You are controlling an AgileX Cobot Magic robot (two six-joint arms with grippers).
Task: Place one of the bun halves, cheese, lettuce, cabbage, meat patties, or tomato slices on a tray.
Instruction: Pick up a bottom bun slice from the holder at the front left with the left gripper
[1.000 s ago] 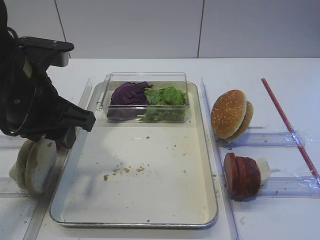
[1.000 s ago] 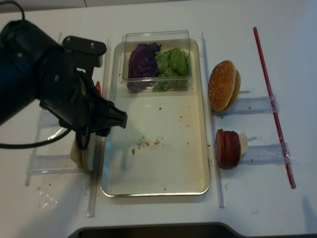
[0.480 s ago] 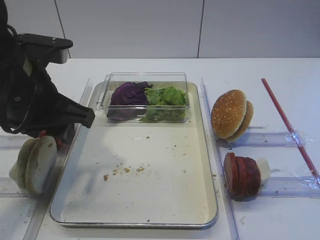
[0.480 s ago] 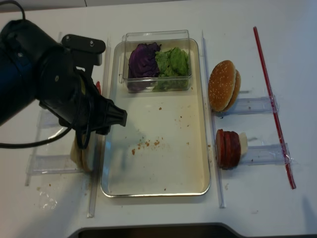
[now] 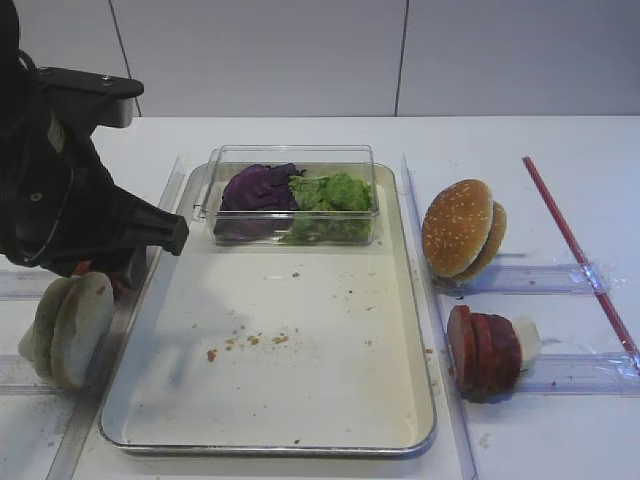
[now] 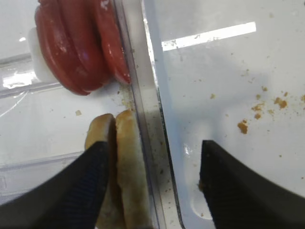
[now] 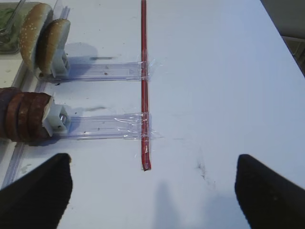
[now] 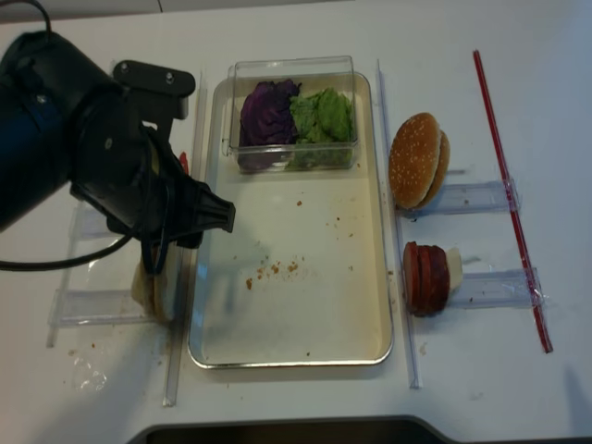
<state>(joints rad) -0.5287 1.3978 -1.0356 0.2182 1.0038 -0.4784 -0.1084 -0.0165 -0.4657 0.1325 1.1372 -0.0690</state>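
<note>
The left gripper (image 6: 152, 183) has come down slightly over the bun halves (image 6: 119, 171) (fingers apart, the halves between them).

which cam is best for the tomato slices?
Left wrist: the tomato slices fill its top-left corner, standing on edge by the tray rim. The first exterior high shows a red sliver beneath the left arm, the realsense barely one; right wrist shows none.

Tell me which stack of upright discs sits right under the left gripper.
The bun halves, pale with tan rims, left of the tray; the left gripper straddles them, open. The tomato slices stand beyond.
</note>
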